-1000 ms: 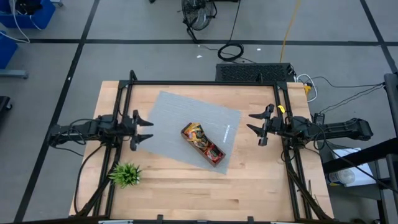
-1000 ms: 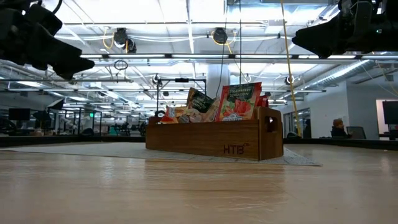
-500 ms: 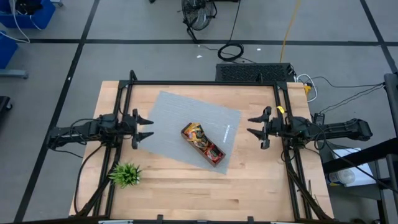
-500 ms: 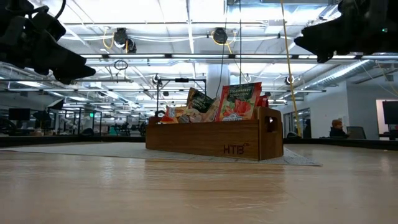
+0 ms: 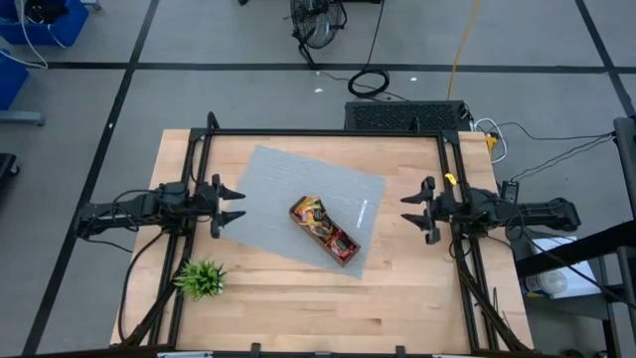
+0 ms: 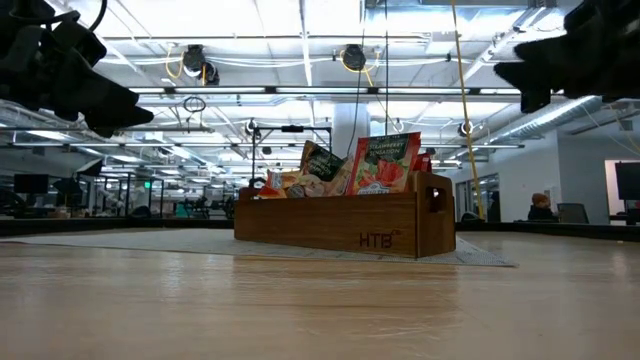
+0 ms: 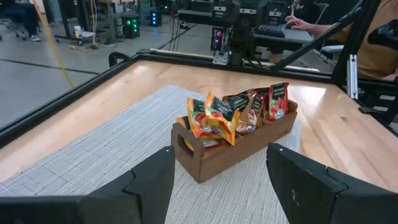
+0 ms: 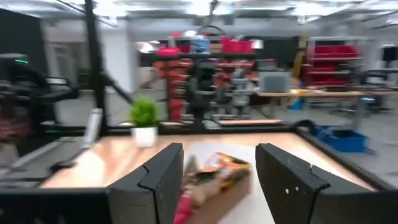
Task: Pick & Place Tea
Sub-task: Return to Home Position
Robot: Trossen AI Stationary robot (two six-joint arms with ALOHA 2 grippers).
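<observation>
Pale wood planks make up the counter [image 5: 397, 298], and a grey woven mat [image 5: 288, 184] lies skewed across its middle. On the mat's near half sits the brown wooden tray [image 6: 330, 225], set at a slant to the counter's edges and marked "HTB" on its side wall. The tea sachets [image 6: 383, 163] are all packed inside this tray, standing on edge and poking above its rim; a red one printed with strawberries stands tallest near one end, with orange-yellow and green-printed ones crowded beside it. The left claw [image 5: 238, 207] hangs above the counter's left edge, well apart from the tray, its two fingers spread wide with nothing between them. The right claw [image 5: 405, 210] hangs above the right edge at about the same level, also well clear of the tray, fingers likewise spread and empty. A small green spiky plant [image 5: 201, 278] stands on the bare wood near the front left corner, off the mat. Beyond the counter stretches a bright open workshop with ceiling lights, where a person [image 6: 543, 205] sits far off at a desk
</observation>
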